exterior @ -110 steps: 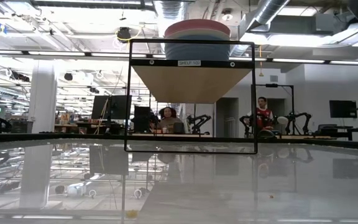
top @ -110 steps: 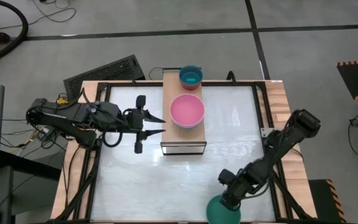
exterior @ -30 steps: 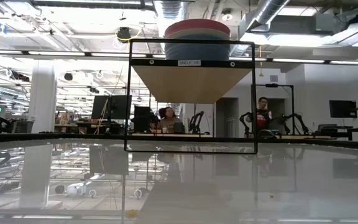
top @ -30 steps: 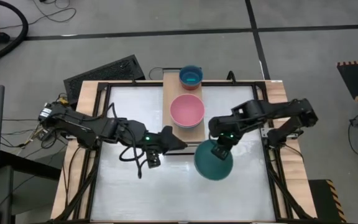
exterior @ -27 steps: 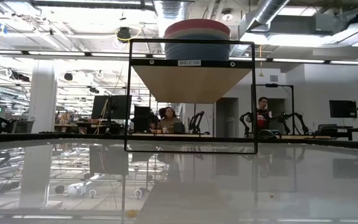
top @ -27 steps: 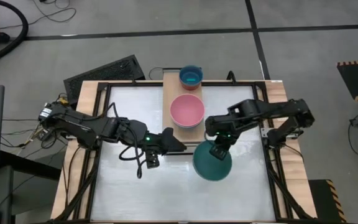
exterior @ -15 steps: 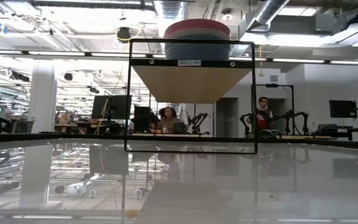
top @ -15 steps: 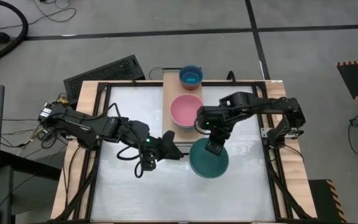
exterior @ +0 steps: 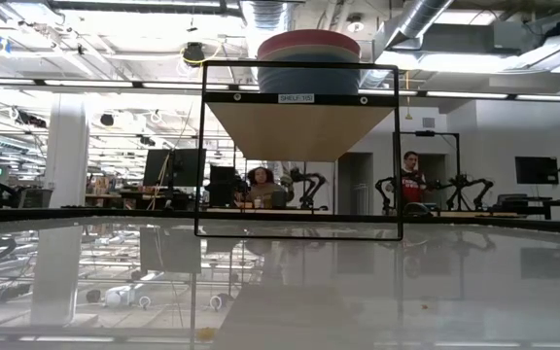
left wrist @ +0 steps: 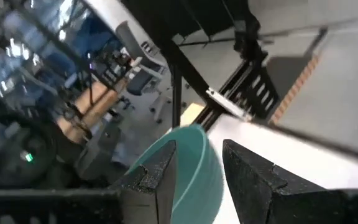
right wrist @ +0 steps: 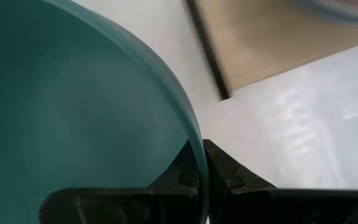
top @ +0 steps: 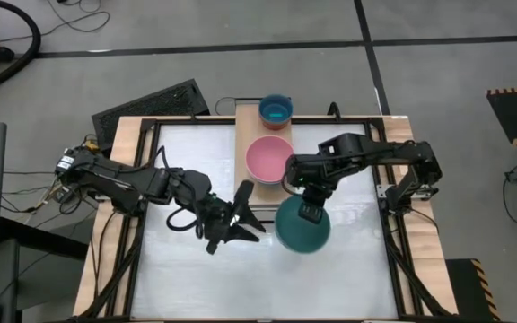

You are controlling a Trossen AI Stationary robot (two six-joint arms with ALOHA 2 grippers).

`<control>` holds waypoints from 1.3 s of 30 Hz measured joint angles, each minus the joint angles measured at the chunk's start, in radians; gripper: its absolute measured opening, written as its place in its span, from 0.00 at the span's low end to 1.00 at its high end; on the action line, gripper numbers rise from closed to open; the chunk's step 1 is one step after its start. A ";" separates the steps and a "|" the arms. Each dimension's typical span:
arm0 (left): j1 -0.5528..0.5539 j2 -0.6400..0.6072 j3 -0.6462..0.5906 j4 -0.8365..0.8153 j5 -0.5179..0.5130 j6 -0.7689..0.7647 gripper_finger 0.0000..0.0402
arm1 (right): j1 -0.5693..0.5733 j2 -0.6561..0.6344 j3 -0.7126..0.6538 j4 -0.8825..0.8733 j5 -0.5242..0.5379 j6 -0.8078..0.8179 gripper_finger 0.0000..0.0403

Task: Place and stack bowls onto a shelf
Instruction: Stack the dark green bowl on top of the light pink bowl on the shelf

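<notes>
The jaws of the right gripper point(top: 311, 215) pinched the dark green bowl's point(top: 302, 227) rim for carrying, the shelf point(top: 257, 189) just beyond; the left gripper point(top: 245, 216) stood open beside it.

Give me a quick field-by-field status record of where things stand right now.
right claw: shut on the dark green bowl rim, holding it just off the shelf's near end
left claw: open, beside the green bowl, holding nothing
shelf: carries a pink bowl stacked on a grey-blue bowl, plus a cyan bowl at the far end
dark green bowl placed: not yet
</notes>
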 joint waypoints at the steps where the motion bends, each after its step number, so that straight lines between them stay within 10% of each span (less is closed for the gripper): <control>1: 0.004 0.000 0.000 0.003 0.002 -0.050 0.30 | 0.002 0.000 0.000 0.000 0.019 -0.001 0.06; 39: 0.001 0.067 -0.009 -0.233 -0.181 0.230 0.54 | 0.003 0.099 -0.003 0.000 -0.055 -0.549 0.06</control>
